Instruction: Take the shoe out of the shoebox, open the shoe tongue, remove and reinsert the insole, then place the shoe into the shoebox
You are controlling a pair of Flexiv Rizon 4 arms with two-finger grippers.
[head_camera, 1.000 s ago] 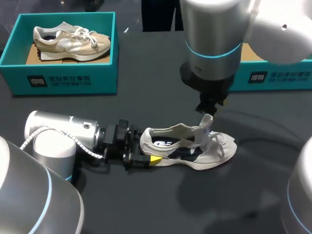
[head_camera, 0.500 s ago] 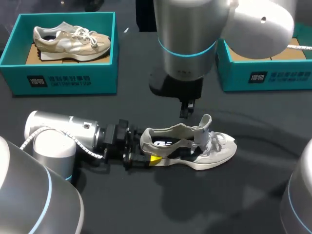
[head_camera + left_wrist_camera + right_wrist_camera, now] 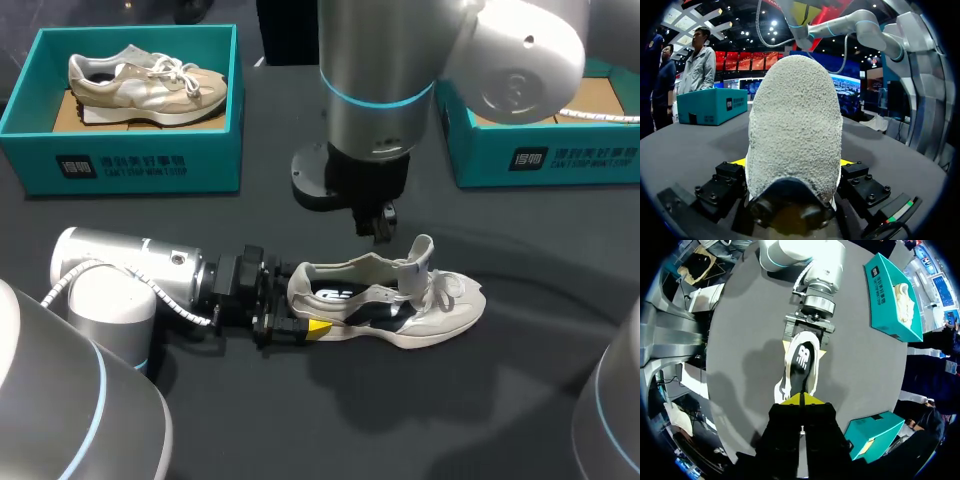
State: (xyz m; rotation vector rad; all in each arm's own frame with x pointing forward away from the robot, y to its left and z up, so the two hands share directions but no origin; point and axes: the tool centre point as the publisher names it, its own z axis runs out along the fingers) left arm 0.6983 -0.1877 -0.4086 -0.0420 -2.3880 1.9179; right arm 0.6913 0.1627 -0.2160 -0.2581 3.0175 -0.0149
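**Pale mesh shoe pinned by the heel, insole not yet out**

Pale grey and off-white, the shoe (image 3: 385,300) lies on its sole on the table (image 3: 300,430). It is well apart from the teal box (image 3: 130,165) that holds a tan shoe (image 3: 145,85), out in front of that box's printed wall and off towards its right-hand end. The toe points away from that box. The tongue (image 3: 420,255) stands pulled up, the laces hang loose, and the dark insole (image 3: 802,360) shows through the wide mouth.

The left claw (image 3: 305,306) is clamped on the heel, a finger on each side, on the end of the shoe nearer the teal box. The right claw (image 3: 381,225) hangs above the shoe's mouth with its yellow tips pressed together and nothing between them. A second box (image 3: 540,155) sits farther from the teal box than the shoe does.

To my eye the shoe is light, with a soft, fuzzy upper that would buckle under a pinch and a firmer sole and heel cup. The heel looks the right place to brace it. The insole is probably thin and floppy, so its back edge inside the heel seems the best place to pick at, and the loose laces could snag a finger.
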